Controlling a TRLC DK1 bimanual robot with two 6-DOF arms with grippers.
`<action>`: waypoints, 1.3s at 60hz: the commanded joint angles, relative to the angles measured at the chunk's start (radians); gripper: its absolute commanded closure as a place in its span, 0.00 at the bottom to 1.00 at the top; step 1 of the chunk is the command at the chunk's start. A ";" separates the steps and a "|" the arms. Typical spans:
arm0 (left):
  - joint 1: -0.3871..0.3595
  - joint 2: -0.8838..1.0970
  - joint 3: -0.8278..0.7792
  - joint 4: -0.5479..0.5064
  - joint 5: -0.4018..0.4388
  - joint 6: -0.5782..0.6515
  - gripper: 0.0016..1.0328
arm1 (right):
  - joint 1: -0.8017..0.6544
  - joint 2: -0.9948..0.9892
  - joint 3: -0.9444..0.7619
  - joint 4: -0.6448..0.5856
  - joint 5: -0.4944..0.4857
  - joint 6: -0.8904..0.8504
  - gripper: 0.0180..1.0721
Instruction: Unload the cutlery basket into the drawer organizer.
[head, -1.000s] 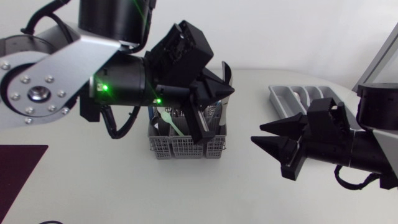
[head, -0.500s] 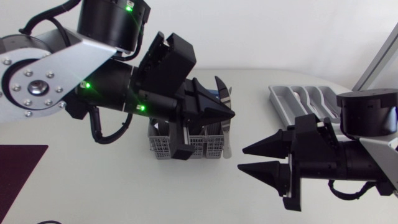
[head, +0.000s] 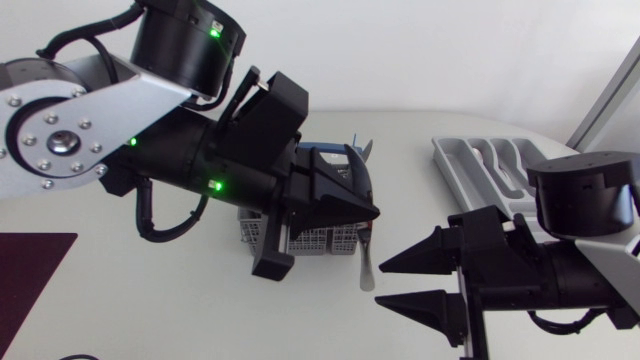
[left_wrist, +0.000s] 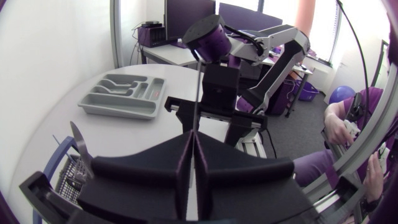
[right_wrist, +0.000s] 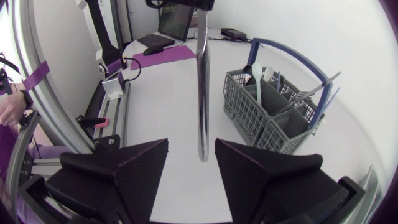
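The left gripper was clamped, its fingers pressed together on the top of a thin silver utensil that hung straight down from their tips. The basket sat just under and behind this gripper. Its blue handle was upright and more cutlery stood in its compartments.

The right gripper faced the left one with its fingers well apart and nothing between them. The utensil's rounded lower end hung just ahead of the gap — touching neither finger in the right wrist view. From there the basket lay ahead of the right gripper and off to one side.

The organizer lay beside the right arm, behind its gripper — well apart from the left gripper and the basket.
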 joint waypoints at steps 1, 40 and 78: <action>0.000 -0.002 -0.011 -0.009 0.027 -0.018 0.97 | 0.017 -0.003 -0.014 -0.011 -0.011 -0.016 0.46; -0.009 0.016 0.002 -0.023 0.064 -0.033 0.97 | 0.069 0.069 0.070 0.003 -0.017 0.014 0.60; -0.009 0.021 0.004 -0.021 0.076 -0.038 0.97 | 0.084 0.128 0.078 0.032 -0.019 0.010 0.95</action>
